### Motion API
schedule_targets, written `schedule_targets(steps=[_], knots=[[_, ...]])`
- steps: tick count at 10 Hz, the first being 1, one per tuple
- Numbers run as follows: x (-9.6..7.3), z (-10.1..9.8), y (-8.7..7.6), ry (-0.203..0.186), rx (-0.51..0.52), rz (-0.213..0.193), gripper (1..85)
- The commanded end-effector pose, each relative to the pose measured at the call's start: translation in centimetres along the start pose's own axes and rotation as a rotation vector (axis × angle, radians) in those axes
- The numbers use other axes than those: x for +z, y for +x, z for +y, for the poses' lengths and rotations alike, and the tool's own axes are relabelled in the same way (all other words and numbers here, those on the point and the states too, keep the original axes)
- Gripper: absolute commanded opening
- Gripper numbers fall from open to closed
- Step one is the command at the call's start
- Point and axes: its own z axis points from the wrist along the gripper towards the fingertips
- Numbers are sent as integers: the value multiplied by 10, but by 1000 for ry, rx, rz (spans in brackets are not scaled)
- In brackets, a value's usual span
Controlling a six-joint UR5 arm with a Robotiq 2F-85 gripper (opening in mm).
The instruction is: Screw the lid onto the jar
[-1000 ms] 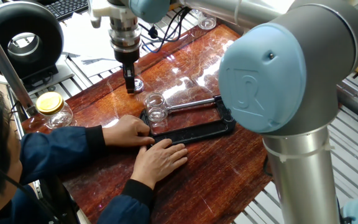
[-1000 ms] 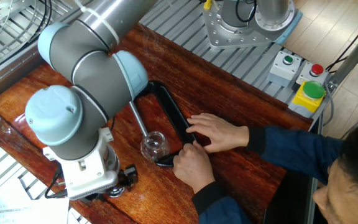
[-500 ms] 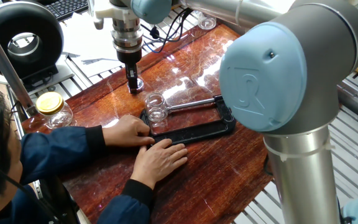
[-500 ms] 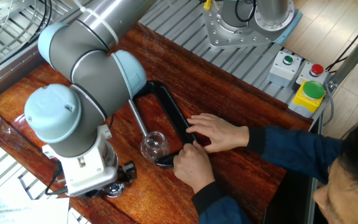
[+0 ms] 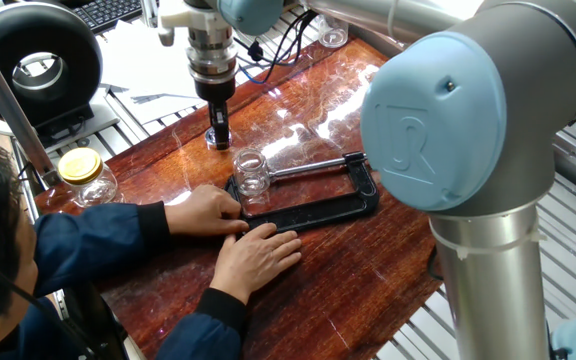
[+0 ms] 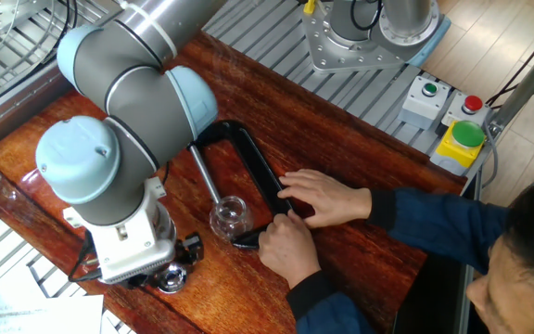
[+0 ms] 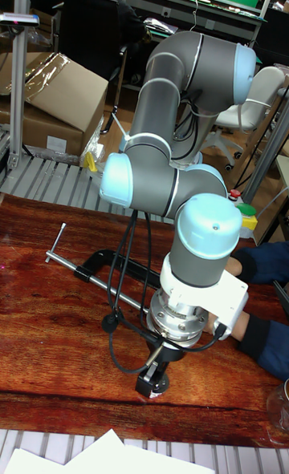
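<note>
The lid (image 5: 217, 139) is small, light, slippery metal; hold its rim gently. Gripper (image 5: 218, 131) stands over it, jaws' state unclear. Jar (image 5: 251, 173) sits clamped.

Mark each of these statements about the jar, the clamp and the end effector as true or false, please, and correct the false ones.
1. The small clear jar has no lid on it. True.
2. The end effector is directly above the jar's mouth. False: it is off to one side, low over the wooden table, beyond the jar from the person.
3. Both of the person's hands rest at the black clamp that holds the jar. True.
4. The jar with the yellow lid sits inside the clamp. False: it stands apart near the table edge.
5. The clear jar lies on its side. False: it stands upright.
</note>
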Motion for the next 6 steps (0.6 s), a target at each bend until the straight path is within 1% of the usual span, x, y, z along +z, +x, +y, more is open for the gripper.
schedule_targets(steps=[1,3,4,5,6], knots=[[0,2,-5,-4,11,-23,593],[0,2,-7,-1,16,-23,590],[0,1,-7,0,27,-24,570],[0,2,-7,-1,48,-20,483],[-1,3,-5,-4,73,-11,377]])
